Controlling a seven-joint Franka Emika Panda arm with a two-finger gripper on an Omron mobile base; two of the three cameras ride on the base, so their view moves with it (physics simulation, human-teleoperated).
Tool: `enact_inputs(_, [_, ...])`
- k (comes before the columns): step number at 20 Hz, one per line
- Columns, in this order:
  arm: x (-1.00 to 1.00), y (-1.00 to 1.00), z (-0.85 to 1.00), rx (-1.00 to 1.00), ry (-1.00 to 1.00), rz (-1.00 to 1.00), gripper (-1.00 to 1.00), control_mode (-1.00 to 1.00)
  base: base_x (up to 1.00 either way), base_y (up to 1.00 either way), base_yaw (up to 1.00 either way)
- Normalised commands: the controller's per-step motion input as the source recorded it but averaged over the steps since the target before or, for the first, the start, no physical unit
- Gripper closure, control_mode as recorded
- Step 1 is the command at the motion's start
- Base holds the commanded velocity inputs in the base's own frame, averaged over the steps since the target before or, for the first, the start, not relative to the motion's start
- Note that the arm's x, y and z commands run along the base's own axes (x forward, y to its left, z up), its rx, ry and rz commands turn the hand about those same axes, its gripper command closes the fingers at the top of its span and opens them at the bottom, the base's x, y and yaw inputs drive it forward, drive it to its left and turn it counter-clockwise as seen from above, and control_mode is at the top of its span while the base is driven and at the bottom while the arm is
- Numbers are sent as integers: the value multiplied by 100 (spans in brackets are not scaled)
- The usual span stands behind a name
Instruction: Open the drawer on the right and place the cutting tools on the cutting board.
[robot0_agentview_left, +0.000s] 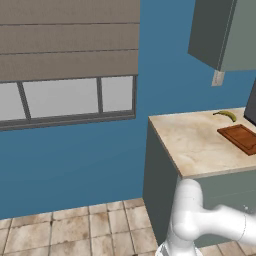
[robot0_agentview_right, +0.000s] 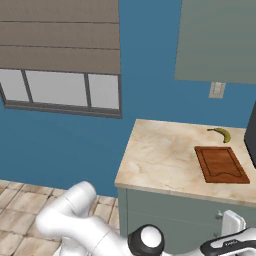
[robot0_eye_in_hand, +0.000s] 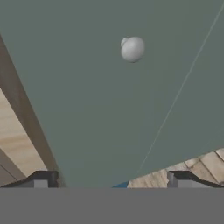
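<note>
The drawer knob (robot0_eye_in_hand: 132, 48), a small round grey one, sits ahead of the hand (robot0_eye_in_hand: 111, 179) and a little off to one side of its centre line, on a flat grey-green cabinet front (robot0_eye_in_hand: 109, 109). A thin seam crosses that front beside the knob; whether it is the drawer's edge I cannot tell. The hand's two dark fingertips (robot0_eye_in_hand: 41, 178) are spread wide with nothing between them, and they stand clearly short of the knob.

To open the drawer well, the hand should likely shift until the knob lies midway between the fingertips, advance straight on, close around it, then pull square to the front so the grip does not slip off the round knob.

The arm reaches low in front of the cabinet, below the edge of the surface (robot0_agentview_right: 160, 160). The cutting board (robot0_agentview_right: 220, 164) lies up on that beige marbled surface, above the hand, with a banana (robot0_agentview_right: 221, 133) just beyond it. No cutting tools are visible yet.
</note>
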Motion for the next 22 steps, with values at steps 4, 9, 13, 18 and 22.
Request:
enact_inputs(4, [16, 20, -21, 0, -10, 0, -100, -100, 0, 0, 0])
enact_inputs(9, [40, 3, -20, 0, -6, -4, -100, -100, 0, 0, 0])
enact_inputs(13, [39, 1, -33, 2, -5, -5, -100, -100, 0, 0, 0])
enact_inputs(18, [29, 0, -46, 1, -4, -6, -100, -100, 0, 0, 0])
enact_inputs(22, [10, 0, -47, 2, -6, -7, -100, -100, 0, 0, 0])
